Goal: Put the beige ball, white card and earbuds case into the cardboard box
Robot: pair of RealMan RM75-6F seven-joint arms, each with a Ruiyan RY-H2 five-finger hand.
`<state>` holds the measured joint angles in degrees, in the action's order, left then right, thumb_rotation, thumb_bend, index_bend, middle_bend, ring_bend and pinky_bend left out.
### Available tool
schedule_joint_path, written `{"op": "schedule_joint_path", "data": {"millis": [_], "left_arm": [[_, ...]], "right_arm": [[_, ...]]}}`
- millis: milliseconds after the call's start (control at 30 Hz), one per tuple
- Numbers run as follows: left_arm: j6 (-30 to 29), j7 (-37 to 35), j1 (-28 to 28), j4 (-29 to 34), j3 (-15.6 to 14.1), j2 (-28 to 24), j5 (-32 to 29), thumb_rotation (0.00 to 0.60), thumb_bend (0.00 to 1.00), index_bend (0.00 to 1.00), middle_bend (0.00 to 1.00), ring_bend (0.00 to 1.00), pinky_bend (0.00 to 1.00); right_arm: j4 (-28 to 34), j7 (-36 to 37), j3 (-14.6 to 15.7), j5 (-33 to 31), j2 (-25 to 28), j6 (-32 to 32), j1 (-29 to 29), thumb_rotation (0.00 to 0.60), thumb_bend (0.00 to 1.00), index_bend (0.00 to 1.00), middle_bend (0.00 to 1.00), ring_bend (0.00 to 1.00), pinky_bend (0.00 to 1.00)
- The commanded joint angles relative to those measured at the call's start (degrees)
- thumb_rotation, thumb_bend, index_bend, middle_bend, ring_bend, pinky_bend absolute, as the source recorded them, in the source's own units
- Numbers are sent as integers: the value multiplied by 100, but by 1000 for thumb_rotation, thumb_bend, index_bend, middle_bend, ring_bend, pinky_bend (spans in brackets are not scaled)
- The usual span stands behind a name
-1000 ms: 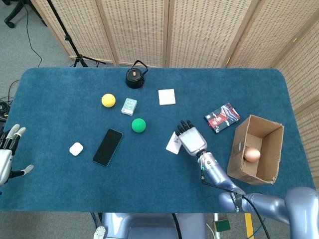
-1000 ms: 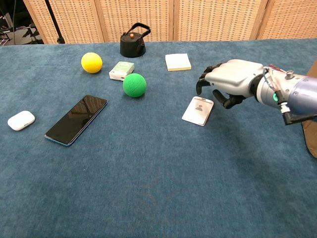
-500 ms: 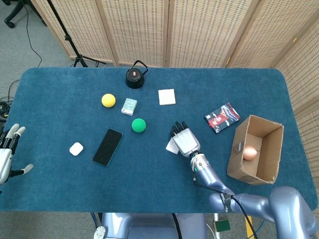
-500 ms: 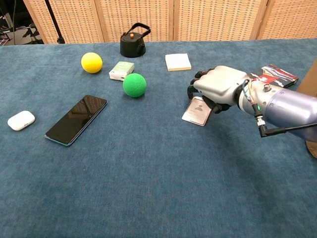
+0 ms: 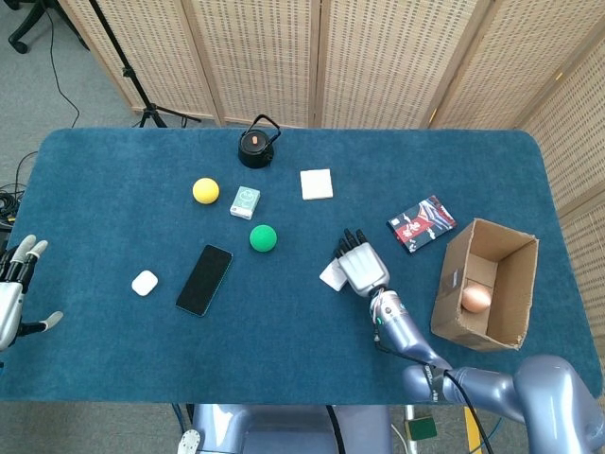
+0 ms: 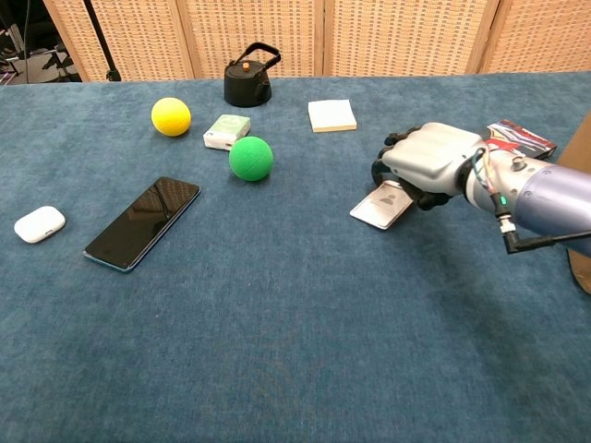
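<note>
My right hand lies over the white card, fingers curled down on its right end and gripping it. The card's left part sticks out from under the hand. The beige ball sits inside the cardboard box at the table's right edge. The white earbuds case rests on the cloth at the left, far from both hands. My left hand hangs open over the table's left edge, holding nothing; only the head view shows it.
A black phone lies beside the earbuds case. A green ball, a yellow ball, a mint box, a white pad and a black teapot stand further back. A card pack lies between my right hand and the box.
My right hand has moved slightly right, toward the box, and the white card has slid and turned with it. The left hand has stayed still.
</note>
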<state>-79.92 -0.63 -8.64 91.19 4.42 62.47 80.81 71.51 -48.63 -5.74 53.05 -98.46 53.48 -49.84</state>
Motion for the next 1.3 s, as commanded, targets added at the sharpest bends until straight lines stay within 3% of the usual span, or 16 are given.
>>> {"op": "schedule_joint_path", "data": {"millis": [33, 600, 633, 700, 733, 767, 800, 833, 967, 1300], "left_arm": [[5, 13, -3, -1, -5, 6, 3, 600, 0, 0, 0, 0, 0], [38, 286, -36, 13, -48, 128, 19, 600, 0, 0, 0, 0, 0], [38, 303, -38, 15, -51, 134, 22, 600, 0, 0, 0, 0, 0], [34, 328, -40, 20, -54, 141, 29, 600, 0, 0, 0, 0, 0], [28, 335, -38, 22, -55, 144, 31, 600, 0, 0, 0, 0, 0], [24, 335, -37, 23, -55, 144, 32, 600, 0, 0, 0, 0, 0], [22, 331, -35, 23, -55, 144, 32, 600, 0, 0, 0, 0, 0], [18, 327, -34, 24, -54, 143, 33, 600, 0, 0, 0, 0, 0], [18, 308, -36, 11, -54, 137, 36, 600, 0, 0, 0, 0, 0], [18, 306, -38, 6, -56, 136, 37, 600, 0, 0, 0, 0, 0]], "right_arm": [[26, 29, 42, -30, 82, 24, 72, 600, 982, 280, 200, 40, 118], [338, 307, 431, 340, 639, 282, 561, 600, 997, 298, 215, 40, 123], [418, 366, 448, 410, 695, 287, 585, 600, 938, 298, 207, 40, 123], [614, 705, 509, 783, 857, 282, 618, 600, 610, 279, 167, 40, 123], [659, 912, 548, 1040, 941, 299, 633, 600, 330, 248, 130, 40, 123], [662, 1049, 574, 1208, 987, 319, 647, 600, 122, 216, 95, 40, 123], [655, 1153, 601, 1363, 1025, 340, 656, 600, 43, 198, 75, 40, 123], [645, 1226, 630, 1504, 1061, 363, 662, 600, 2, 184, 53, 38, 123], [595, 1243, 795, 2018, 1209, 467, 697, 600, 0, 163, 24, 26, 123], [461, 1147, 857, 2461, 1281, 438, 744, 600, 0, 128, 13, 17, 123]]}}
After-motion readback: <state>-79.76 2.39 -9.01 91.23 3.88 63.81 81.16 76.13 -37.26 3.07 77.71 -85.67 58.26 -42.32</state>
